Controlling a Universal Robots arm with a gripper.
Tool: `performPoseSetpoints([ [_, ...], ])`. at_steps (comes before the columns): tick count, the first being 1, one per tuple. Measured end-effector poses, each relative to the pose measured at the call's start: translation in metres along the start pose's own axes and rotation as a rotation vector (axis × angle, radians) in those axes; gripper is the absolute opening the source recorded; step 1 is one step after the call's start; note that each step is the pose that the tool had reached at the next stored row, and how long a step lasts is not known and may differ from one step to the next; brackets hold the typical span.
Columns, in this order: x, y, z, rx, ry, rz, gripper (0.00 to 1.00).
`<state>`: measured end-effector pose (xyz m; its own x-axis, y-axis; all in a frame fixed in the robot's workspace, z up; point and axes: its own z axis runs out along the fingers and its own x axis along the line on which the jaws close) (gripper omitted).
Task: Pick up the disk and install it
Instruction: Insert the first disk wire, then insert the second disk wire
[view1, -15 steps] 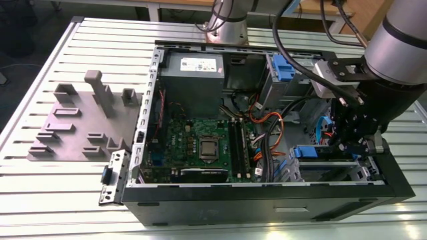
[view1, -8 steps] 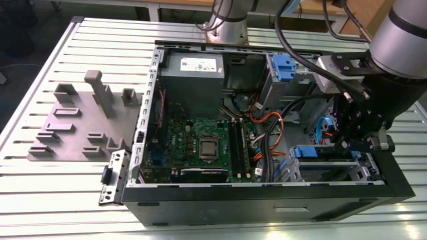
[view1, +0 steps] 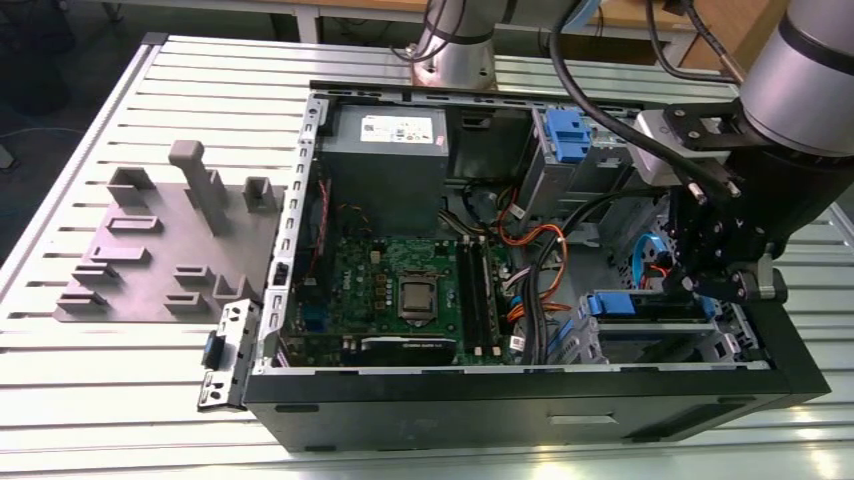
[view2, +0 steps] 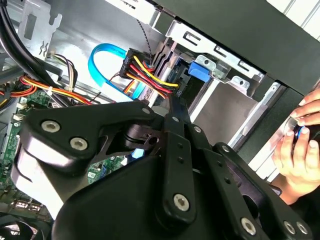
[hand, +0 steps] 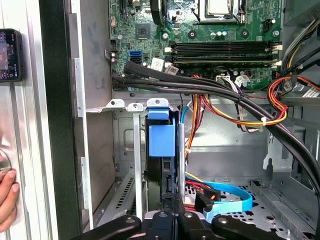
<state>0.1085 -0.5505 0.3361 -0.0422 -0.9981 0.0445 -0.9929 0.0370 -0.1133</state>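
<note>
The disk stands edge-on in the drive cage at the front corner of the open computer case, its blue plastic bracket facing the camera. In the exterior view the same blue bracket shows in the cage at the case's lower right. My gripper reaches down inside the case with its two fingers closed together, tips right at the disk's near edge. The second wrist view has the black linkage and the closed gripper pointing at the blue bracket in the cage.
Bundled black, orange and yellow cables and a blue ribbon cable lie close to the cage. The motherboard and grey power-supply box fill the case's left half in the exterior view. A grey fixture sits on the exterior view's left. A person's hand rests outside the case.
</note>
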Motion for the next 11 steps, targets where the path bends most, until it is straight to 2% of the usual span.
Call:
performPoseSetpoints([
  [11, 0.0, 0.0, 0.0, -0.0001, 0.0, 0.0, 0.11],
])
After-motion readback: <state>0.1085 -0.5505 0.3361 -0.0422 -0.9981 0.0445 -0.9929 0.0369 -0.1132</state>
